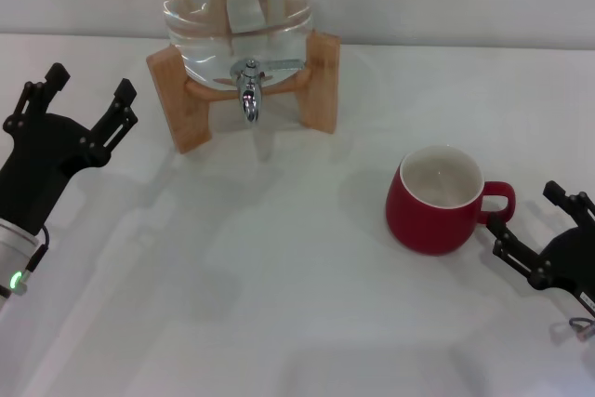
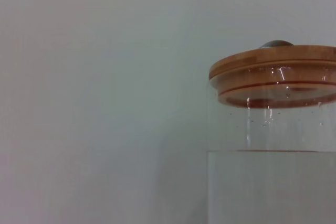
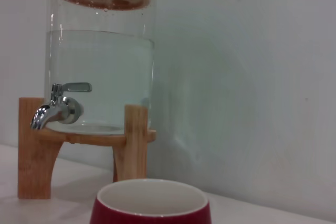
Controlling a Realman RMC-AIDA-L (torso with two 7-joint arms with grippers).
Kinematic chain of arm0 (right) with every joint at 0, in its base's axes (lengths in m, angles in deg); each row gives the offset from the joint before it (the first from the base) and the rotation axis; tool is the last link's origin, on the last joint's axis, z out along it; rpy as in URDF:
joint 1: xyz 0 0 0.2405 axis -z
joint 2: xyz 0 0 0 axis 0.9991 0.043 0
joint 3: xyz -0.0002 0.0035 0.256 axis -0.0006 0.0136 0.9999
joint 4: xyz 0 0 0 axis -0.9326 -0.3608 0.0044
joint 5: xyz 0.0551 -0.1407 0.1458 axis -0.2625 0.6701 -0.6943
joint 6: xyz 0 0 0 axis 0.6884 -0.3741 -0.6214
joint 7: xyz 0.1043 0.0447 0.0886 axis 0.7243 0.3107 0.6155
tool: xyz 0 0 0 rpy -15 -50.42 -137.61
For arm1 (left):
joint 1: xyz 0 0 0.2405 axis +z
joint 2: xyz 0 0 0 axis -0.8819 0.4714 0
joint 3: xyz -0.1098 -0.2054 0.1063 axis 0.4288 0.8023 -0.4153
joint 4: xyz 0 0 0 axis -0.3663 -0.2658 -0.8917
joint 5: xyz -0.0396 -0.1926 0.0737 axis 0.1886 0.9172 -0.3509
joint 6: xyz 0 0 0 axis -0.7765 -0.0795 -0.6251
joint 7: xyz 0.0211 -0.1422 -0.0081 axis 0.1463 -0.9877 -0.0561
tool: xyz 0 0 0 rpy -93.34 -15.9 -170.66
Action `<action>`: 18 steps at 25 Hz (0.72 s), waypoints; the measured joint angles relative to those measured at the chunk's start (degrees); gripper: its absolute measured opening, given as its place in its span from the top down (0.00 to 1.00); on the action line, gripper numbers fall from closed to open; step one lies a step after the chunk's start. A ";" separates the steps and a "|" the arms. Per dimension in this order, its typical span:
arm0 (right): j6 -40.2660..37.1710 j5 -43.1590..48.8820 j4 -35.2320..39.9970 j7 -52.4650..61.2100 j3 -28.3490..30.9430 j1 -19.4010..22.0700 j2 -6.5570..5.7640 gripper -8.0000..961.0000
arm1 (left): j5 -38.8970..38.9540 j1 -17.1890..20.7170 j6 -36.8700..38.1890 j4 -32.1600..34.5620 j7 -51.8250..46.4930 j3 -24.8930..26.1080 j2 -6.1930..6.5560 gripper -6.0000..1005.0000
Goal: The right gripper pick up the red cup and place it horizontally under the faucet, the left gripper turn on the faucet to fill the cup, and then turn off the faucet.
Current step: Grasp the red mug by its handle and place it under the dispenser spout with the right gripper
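The red cup (image 1: 435,202) stands upright on the white table, right of centre, cream inside showing and its handle pointing right. My right gripper (image 1: 522,209) is open just beyond that handle, not touching it. In the right wrist view the cup's rim (image 3: 152,202) is close in front, with the faucet (image 3: 55,106) farther back. The chrome faucet (image 1: 249,88) juts from the clear water jug (image 1: 232,6) on its wooden stand (image 1: 181,99), with no water running from it. My left gripper (image 1: 91,83) hangs open at the left, well away from the faucet.
The jug's wooden lid (image 2: 273,66) and the water line show in the left wrist view. A pale wall rises behind the jug. White tabletop (image 1: 279,276) spreads between the stand and the cup.
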 joint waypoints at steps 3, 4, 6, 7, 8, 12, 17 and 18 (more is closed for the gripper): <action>0.18 0.02 -0.05 0.00 -0.16 -0.42 0.06 0.11 | 0.03 -0.07 0.11 0.01 0.01 0.00 0.00 0.11; 0.24 0.03 -0.05 0.00 -0.26 -0.52 0.06 0.11 | 0.03 -0.07 0.11 0.01 0.01 0.00 0.00 0.11; 0.68 0.04 -0.05 -0.04 -0.42 -0.74 0.11 0.11 | 0.03 -0.17 0.17 0.01 0.02 0.00 0.01 0.11; 0.82 0.04 -0.05 -0.06 -0.43 -0.81 0.12 0.11 | 0.03 -0.19 0.19 0.01 0.02 0.00 0.01 0.11; 1.47 0.04 -0.05 -0.09 -0.44 -1.07 0.15 0.11 | 0.03 -0.21 0.21 0.00 0.02 0.00 0.00 0.11; 2.78 0.04 -0.05 -0.13 -0.41 -1.68 0.16 0.11 | 0.09 -0.31 0.26 0.01 0.01 0.00 0.01 0.11; 3.66 0.01 -0.05 -0.26 -0.05 -2.22 0.16 0.11 | 0.13 -0.37 0.26 0.00 0.01 0.00 0.01 0.11; 3.73 -0.01 -0.05 -0.26 -0.02 -2.31 0.16 0.11 | 0.13 -0.40 0.27 0.00 0.00 0.00 0.01 0.11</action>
